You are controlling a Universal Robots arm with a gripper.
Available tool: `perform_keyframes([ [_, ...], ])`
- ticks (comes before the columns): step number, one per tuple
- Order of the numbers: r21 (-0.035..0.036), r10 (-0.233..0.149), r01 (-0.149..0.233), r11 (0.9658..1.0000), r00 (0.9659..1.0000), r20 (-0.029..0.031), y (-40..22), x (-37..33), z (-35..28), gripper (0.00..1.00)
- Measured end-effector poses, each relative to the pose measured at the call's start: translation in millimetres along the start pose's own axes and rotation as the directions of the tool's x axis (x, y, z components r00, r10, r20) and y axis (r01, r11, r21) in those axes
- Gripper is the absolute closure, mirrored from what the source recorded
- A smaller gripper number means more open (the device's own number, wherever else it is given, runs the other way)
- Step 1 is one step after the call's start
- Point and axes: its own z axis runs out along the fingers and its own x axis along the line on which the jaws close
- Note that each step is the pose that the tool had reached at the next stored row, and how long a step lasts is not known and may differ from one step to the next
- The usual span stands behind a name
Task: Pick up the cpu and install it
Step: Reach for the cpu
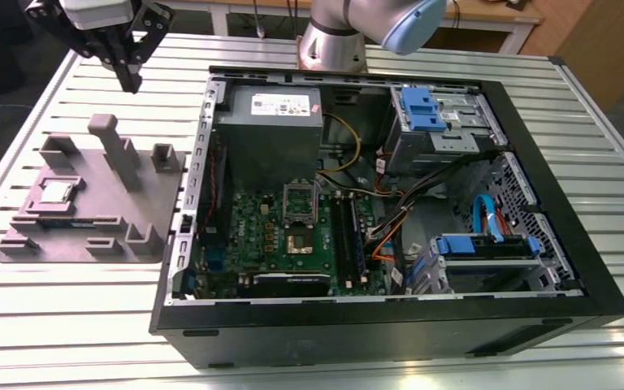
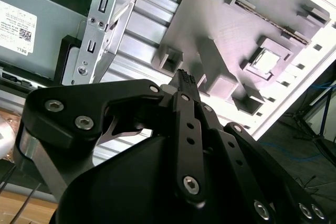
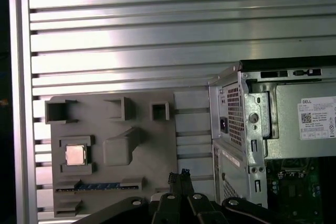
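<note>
The cpu (image 1: 54, 192) is a small silvery square chip lying flat in a pocket of the grey moulded tray (image 1: 127, 211), at the exterior view's left. Both wrist views show the cpu (image 2: 265, 61) (image 3: 75, 155) in that same pocket. My gripper (image 1: 133, 81) hangs high over the table beyond the tray's far edge, well clear of the chip. Its black fingers (image 2: 185, 80) are pressed together with nothing between them, and in the first wrist view the gripper (image 3: 178, 174) points down near the tray's edge (image 3: 157, 145). The metal-framed socket (image 1: 298, 229) sits on the green motherboard.
An open black computer case (image 1: 551, 244) lies on the slatted metal table (image 1: 30, 325), to the exterior view's right of the tray. Inside are a grey box with a white label (image 1: 272, 122), cables and blue drive brackets (image 1: 431, 110). Upright posts (image 1: 111, 146) rise from the tray.
</note>
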Motion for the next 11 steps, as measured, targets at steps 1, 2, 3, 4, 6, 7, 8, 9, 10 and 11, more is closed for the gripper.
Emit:
perform_keyframes([
  [1,0.0000,0.000,0.000,1.0000,1.0000,0.0000,0.0,0.4,0.0,0.90],
  [2,0.0000,0.000,0.000,1.0000,1.0000,0.0000,-0.1,0.7,0.0,0.90],
  [3,0.0000,0.000,0.000,1.0000,1.0000,0.0000,-0.1,1.0,0.0,0.90],
  [4,0.0000,0.000,0.000,1.0000,1.0000,0.0000,-0.1,1.3,0.0,0.90],
  [6,0.0000,0.000,0.000,1.0000,1.0000,0.0000,-0.2,2.0,0.0,0.90],
  [7,0.0000,0.000,0.000,1.0000,1.0000,0.0000,-0.2,2.4,0.0,0.90],
  [8,0.0000,0.000,0.000,1.0000,1.0000,0.0000,-0.2,2.7,0.0,0.90],
  [9,0.0000,0.000,0.000,1.0000,1.0000,0.0000,-0.2,3.0,0.0,0.90],
  [10,0.0000,0.000,0.000,1.0000,1.0000,0.0000,-0.3,3.3,0.0,0.90],
  [11,0.0001,0.000,0.000,1.0000,1.0000,0.0000,-0.3,3.6,0.0,0.90],
])
